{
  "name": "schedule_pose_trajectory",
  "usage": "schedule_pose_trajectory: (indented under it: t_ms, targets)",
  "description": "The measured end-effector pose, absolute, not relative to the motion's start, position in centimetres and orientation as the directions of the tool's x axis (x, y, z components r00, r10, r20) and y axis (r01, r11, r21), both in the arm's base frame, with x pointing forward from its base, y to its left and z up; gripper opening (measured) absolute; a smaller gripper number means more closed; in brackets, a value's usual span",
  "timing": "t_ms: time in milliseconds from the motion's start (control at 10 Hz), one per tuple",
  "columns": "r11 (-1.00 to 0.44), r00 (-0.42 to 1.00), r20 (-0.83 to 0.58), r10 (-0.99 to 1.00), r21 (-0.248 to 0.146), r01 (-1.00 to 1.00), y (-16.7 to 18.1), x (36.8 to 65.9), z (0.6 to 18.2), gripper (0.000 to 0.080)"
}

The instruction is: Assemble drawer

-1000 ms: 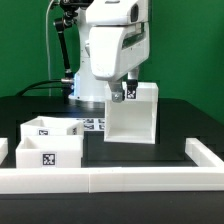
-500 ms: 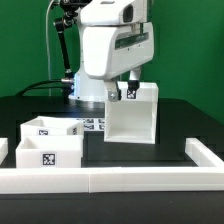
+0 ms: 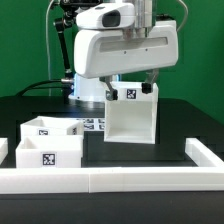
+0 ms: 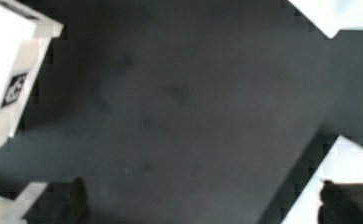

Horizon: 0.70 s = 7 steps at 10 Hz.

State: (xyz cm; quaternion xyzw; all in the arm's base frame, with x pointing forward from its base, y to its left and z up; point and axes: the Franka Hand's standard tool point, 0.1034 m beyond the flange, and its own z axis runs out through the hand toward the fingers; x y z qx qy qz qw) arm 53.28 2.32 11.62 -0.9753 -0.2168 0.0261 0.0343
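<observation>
The drawer housing (image 3: 132,118) is a white open-fronted cube standing near the table's middle. Two small white trays with tags lie at the exterior view's left, one behind (image 3: 45,128) and one in front (image 3: 48,153). My gripper (image 3: 131,92) hangs at the housing's top edge, open and holding nothing, with a tag showing between its fingers. In the wrist view the gripper (image 4: 199,205) is open. Its two dark fingertips (image 4: 53,205) are far apart over the dark table, with a tagged white part (image 4: 9,85) to one side.
A long low white rail (image 3: 110,180) runs along the table's front and turns back at the exterior view's right (image 3: 205,153). The marker board (image 3: 95,124) lies flat behind the trays. The robot's base stands behind the housing.
The hand has turned about its vertical axis, so its broad side now faces the exterior camera. It stays at the housing's top edge. The trays and housing have not moved.
</observation>
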Motion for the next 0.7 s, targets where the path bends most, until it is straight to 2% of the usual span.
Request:
schedule_pose_trajectory:
  t_ms: [100, 400, 600, 700]
  targets:
    - [-0.925, 0.926, -0.04, 0.375, -0.077, 0.371, 2.4, 53.3, 11.6, 0.065]
    - [-0.997, 0.997, -0.062, 0.05, -0.065, 0.046, 3.2, 52.8, 11.6, 0.065]
    - [-0.985, 0.984, -0.082, -0.16, -0.045, -0.165, 4.3, 51.6, 11.6, 0.065]
    - [-0.979, 0.977, -0.086, -0.198, -0.039, -0.202, 4.7, 50.9, 11.5, 0.065]
